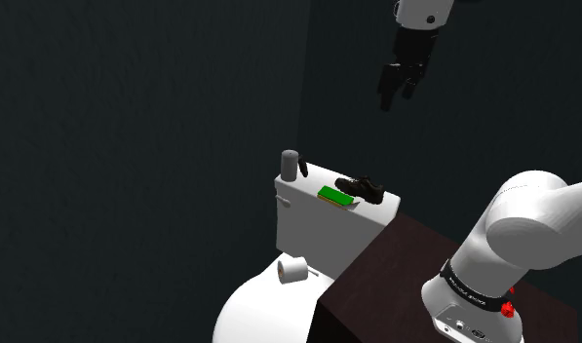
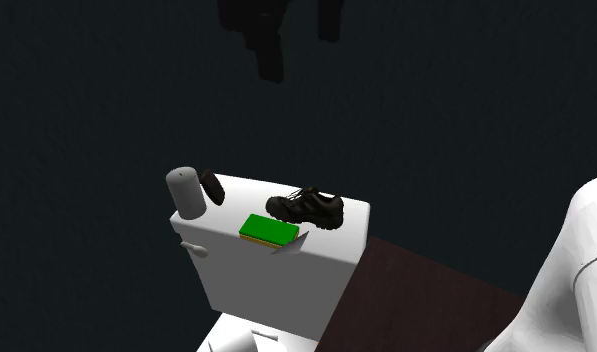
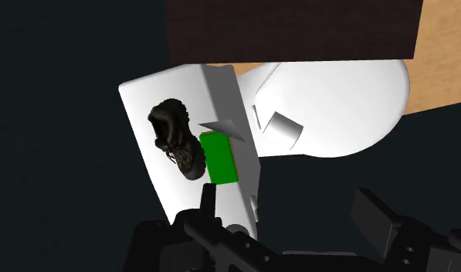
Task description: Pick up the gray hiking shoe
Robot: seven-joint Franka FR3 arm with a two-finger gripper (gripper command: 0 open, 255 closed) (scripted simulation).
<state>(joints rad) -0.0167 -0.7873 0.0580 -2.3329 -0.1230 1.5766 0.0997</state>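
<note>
The tool [image 1: 398, 97] hangs high above the scene, its two black fingers spread apart with nothing between them. In the second exterior view its upper part is cut off by the top edge, so it reads as two dark shapes against the dim background.

The hiking shoe [image 2: 306, 207] looks dark, nearly black rather than gray. It stands upright on the flat top of a white toilet tank [image 2: 276, 285], well below the tool and untouched by it. Its laces are faintly visible, but the sole is hard to make out.

A green block [image 2: 268, 230] lies just beside the shoe, at the tank's front edge. Near the tank's far end stand a grey cylinder [image 2: 187, 191] and a small dark object [image 2: 213, 187], which leans and is too dim to identify.

A white roll [image 1: 293, 270] sits on the white bowl [image 1: 254, 312] below the tank, and the bowl runs off the picture's lower edge. The dark brown stand [image 1: 396, 283] partly hides the tank's side.
</note>
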